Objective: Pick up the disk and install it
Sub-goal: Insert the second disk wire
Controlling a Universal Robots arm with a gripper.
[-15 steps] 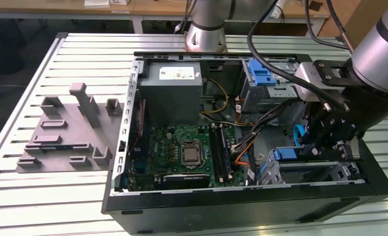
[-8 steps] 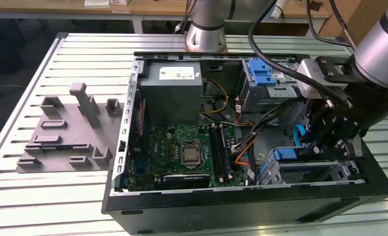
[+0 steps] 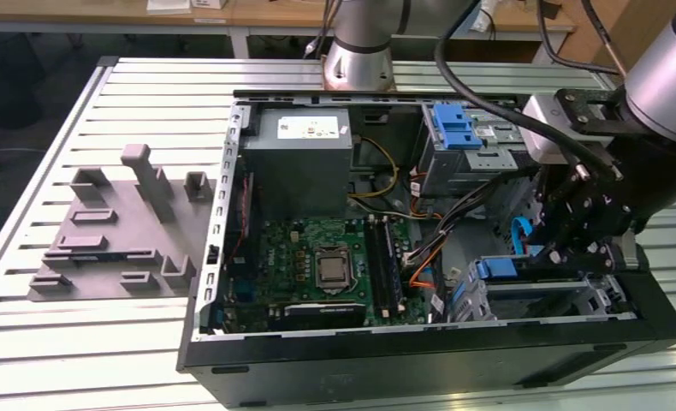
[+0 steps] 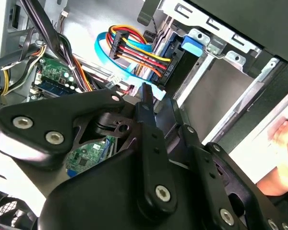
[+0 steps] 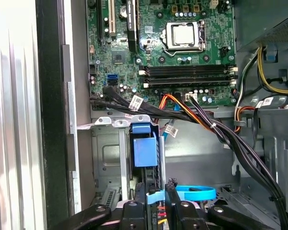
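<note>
the gripper [image 3: 572, 257] sits about level with the rim of the computer case [image 3: 429, 360]. the disk [image 5: 145, 148] stands on edge in the drive cage [image 5: 105, 158]; whether the claw pinches it, i cannot tell. risk: loose cables [image 5: 197, 117] nearby could snag or block seating.

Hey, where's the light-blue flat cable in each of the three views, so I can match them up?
Exterior view: the light-blue flat cable arcs at the exterior view's right, behind the drive cage.
First wrist view: it loops beside the drive cage.
Second wrist view: it curves next to the coloured wire bundle.
Shared landmark: the green motherboard.
</note>
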